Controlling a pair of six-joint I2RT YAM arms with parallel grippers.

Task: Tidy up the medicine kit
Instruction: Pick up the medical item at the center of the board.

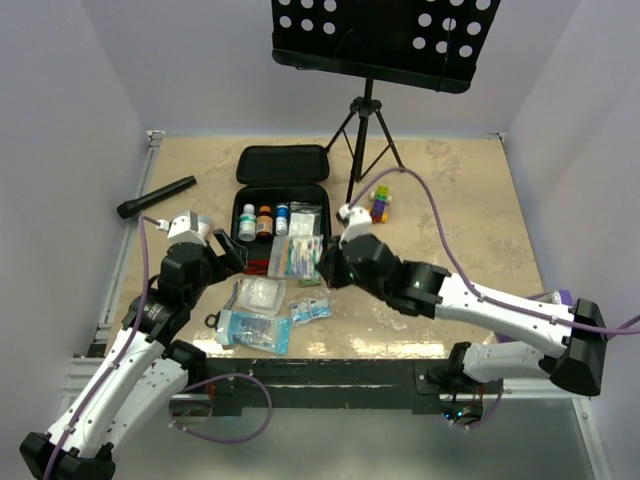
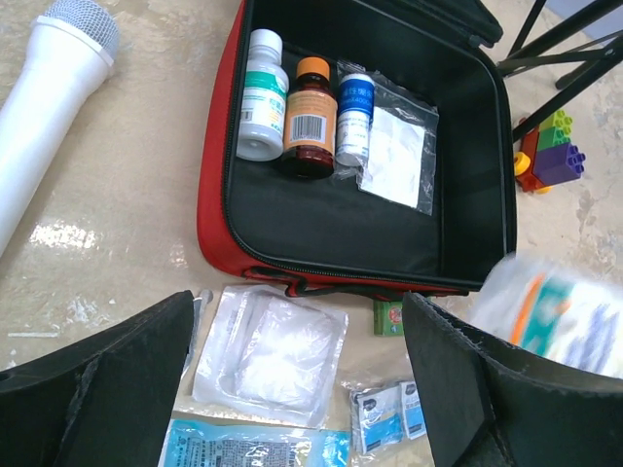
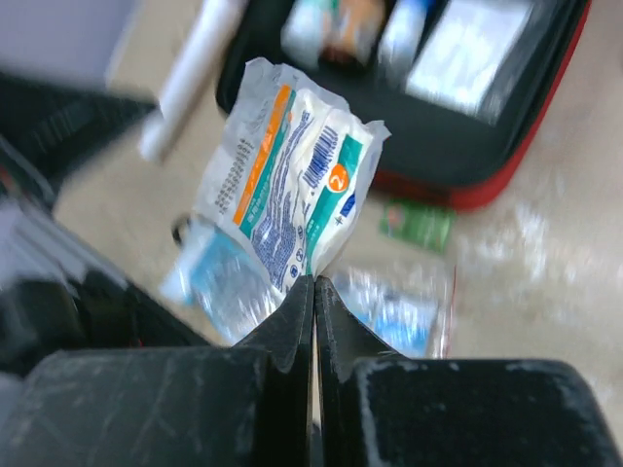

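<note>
Left gripper (image 2: pixel 297 331) hung with its jaws wide apart, nothing in them, above loose packets (image 2: pixel 271 355) on the desk (image 2: pixel 127 224), just in front of the medicine kit (image 2: pixel 331 229). The kit lay open mid-desk with three bottles (image 2: pixel 310 117) in a row at the back and a clear bag (image 2: pixel 399 156) beside them. Right gripper (image 3: pixel 313 287) was pinched tight on a printed packet (image 3: pixel 292 165), near the kit's front edge.

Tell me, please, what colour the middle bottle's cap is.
Orange cap; left wrist view shows it best.
</note>
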